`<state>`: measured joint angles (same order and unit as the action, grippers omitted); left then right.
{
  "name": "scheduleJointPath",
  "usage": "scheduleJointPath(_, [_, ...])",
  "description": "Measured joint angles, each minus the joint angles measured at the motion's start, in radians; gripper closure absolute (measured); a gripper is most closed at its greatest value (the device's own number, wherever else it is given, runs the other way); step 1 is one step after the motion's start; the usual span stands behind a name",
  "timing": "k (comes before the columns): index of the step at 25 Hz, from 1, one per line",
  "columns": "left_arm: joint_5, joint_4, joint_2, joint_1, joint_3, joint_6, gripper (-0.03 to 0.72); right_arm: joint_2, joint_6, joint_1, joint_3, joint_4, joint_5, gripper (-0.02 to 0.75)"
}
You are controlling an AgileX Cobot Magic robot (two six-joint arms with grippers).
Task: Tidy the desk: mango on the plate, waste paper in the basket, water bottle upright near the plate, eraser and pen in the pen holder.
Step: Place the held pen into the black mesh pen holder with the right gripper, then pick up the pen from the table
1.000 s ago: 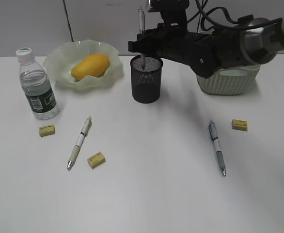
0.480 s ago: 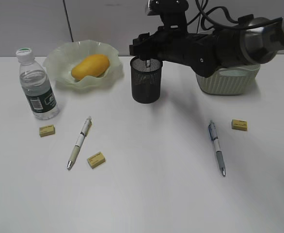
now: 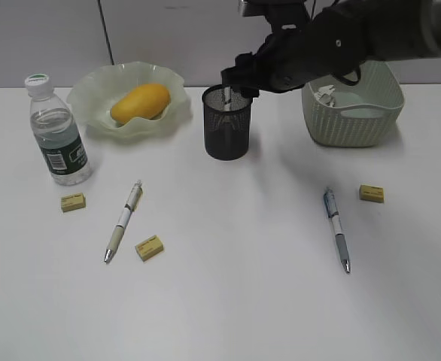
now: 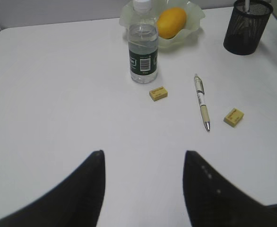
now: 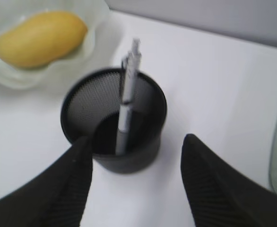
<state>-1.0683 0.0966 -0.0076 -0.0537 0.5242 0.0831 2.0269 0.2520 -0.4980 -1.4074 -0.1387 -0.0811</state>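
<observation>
**Pen in the cup, loose pieces on the desk**

While I watch from the exterior view, the pen holder (image 3: 227, 133) stands at the far middle of the desk (image 3: 228, 301), and my right wrist view shows one silver pen (image 5: 127, 101) leaning inside it, tip down, clip end poking above the rim. The right gripper (image 5: 134, 189) hangs just above and beside that cup with its fingers spread wide on either side, holding nothing. Left of the cup, the plate (image 3: 92, 94) carries the mango (image 3: 140, 102), which lies on its side in the dish. At the far right sits the basket (image 3: 352, 120); I can make out something white with grey marks against its inner left wall, most likely the waste paper (image 3: 326, 93), though the arm partly covers it. The water bottle (image 3: 56, 135) stands upright on the left, just near-left of the plate, cap on.

On the open desk I count three erasers: one (image 3: 73, 201) near the bottle, one (image 3: 150, 247) nearer me in the left half, and one (image 3: 372, 193) on the right. A white pen (image 3: 123, 222) lies between the two left erasers; a blue pen (image 3: 337, 229) lies on the right half, left of the right-hand eraser. The left gripper (image 4: 143, 189) hovers over bare desk on the near left, fingers parted and empty.
</observation>
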Motion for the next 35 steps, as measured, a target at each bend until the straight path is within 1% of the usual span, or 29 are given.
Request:
scheduleJointPath(6, [0.0, 0.0, 0.0, 0.0, 0.0, 0.0, 0.284, -0.08, -0.006, 0.0, -0.003, -0.002, -0.458, 0.269])
scheduleJointPath(10, [0.0, 0.0, 0.0, 0.0, 0.0, 0.0, 0.284, -0.119, -0.05, 0.0, -0.003, -0.001, -0.692, 0.276])
scheduleJointPath(13, [0.0, 0.0, 0.0, 0.0, 0.0, 0.0, 0.284, -0.145, -0.075, 0.0, -0.003, -0.001, -0.819, 0.281])
scheduleJointPath(18, [0.0, 0.0, 0.0, 0.0, 0.0, 0.0, 0.284, -0.203, -0.085, 0.0, -0.003, 0.006, -0.958, 0.281])
scheduleJointPath(25, [0.0, 0.0, 0.0, 0.0, 0.0, 0.0, 0.284, -0.322, -0.115, 0.0, -0.003, 0.02, -1.052, 0.281])
scheduleJointPath(27, [0.0, 0.0, 0.0, 0.0, 0.0, 0.0, 0.284, -0.356, -0.118, 0.0, -0.003, 0.021, -1.099, 0.281])
scheduleJointPath(31, [0.0, 0.0, 0.0, 0.0, 0.0, 0.0, 0.284, -0.429, -0.12, 0.0, -0.003, 0.047, -1.124, 0.281])
scheduleJointPath(35, [0.0, 0.0, 0.0, 0.0, 0.0, 0.0, 0.284, -0.527, -0.122, 0.0, 0.025, 0.096, -1.124, 0.281])
